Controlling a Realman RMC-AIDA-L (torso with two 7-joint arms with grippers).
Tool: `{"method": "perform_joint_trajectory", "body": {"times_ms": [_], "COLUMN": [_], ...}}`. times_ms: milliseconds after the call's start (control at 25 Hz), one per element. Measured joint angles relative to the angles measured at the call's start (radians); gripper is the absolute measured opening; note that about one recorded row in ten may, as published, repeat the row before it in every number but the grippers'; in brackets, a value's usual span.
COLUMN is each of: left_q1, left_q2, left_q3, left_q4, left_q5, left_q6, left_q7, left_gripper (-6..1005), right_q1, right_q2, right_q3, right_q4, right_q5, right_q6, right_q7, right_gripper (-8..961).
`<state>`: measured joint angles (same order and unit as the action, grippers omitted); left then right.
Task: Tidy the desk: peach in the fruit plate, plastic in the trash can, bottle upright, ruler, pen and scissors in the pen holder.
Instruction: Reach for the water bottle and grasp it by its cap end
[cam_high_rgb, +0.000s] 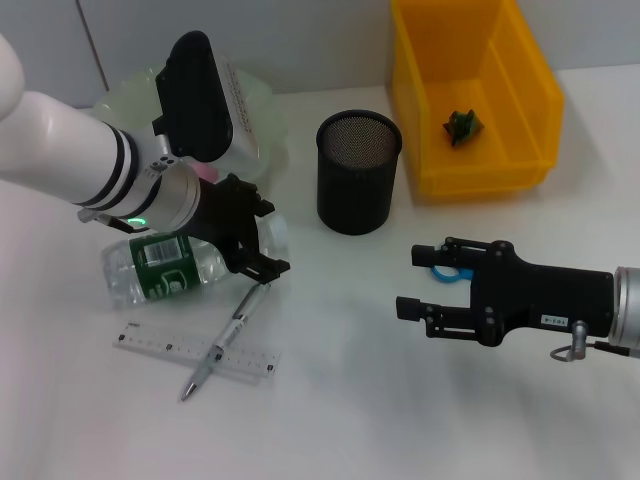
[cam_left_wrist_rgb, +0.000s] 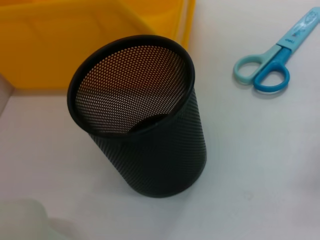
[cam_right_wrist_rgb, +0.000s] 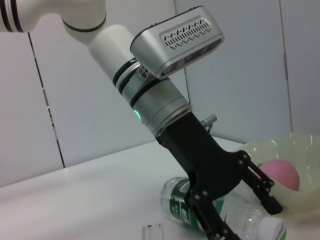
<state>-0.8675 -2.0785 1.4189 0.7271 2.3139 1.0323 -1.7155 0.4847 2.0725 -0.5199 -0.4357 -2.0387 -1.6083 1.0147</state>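
Observation:
A clear bottle (cam_high_rgb: 160, 265) with a green label lies on its side at the left. My left gripper (cam_high_rgb: 268, 240) is open, its fingers on either side of the bottle's (cam_right_wrist_rgb: 200, 205) cap end; the right wrist view also shows that gripper (cam_right_wrist_rgb: 250, 220). A clear ruler (cam_high_rgb: 150, 343) lies in front of the bottle, with a silver pen (cam_high_rgb: 228, 338) across it. The black mesh pen holder (cam_high_rgb: 358, 172) stands upright and empty (cam_left_wrist_rgb: 145, 125). Blue scissors (cam_left_wrist_rgb: 272, 65) lie to its right, partly hidden behind my open right gripper (cam_high_rgb: 415, 283). The peach (cam_right_wrist_rgb: 280, 175) rests in the pale green fruit plate (cam_high_rgb: 255, 100).
A yellow bin (cam_high_rgb: 520, 120) stands at the back right with a green crumpled piece of plastic (cam_high_rgb: 463, 125) inside. A wall runs close behind the table.

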Motion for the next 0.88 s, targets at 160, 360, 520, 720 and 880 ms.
{"method": "perform_joint_trajectory", "body": {"times_ms": [160,360,520,720,880], "left_q1": [-0.001,-0.002,0.001,0.003,0.004], "left_q2": [0.0,0.0,0.0,0.0,0.0], "left_q3": [0.001,0.002,0.008,0.033,0.057], "left_q4": [0.0,0.0,-0.001,-0.009,-0.01], "left_q5": [0.0,-0.001,-0.001,0.002,0.006], "left_q6": [-0.009,-0.019,-0.032,-0.044,-0.042], "left_q7": [0.0,0.001,0.001,0.001,-0.003], "left_gripper": [809,809,810,798,749], "right_q1": [0.001,0.002,0.002,0.001,0.002], "right_q2": [0.0,0.0,0.0,0.0,0.0], "right_q3": [0.0,-0.001,-0.001,-0.001,0.0], "right_q4": [0.0,0.0,0.0,0.0,0.0], "right_q5": [0.001,0.009,0.01,0.011,0.012], "right_q6": [0.0,0.0,0.0,0.0,0.001], "right_q7": [-0.005,-0.007,-0.007,-0.007,-0.007], "right_gripper": [722,722,722,722,722]}}
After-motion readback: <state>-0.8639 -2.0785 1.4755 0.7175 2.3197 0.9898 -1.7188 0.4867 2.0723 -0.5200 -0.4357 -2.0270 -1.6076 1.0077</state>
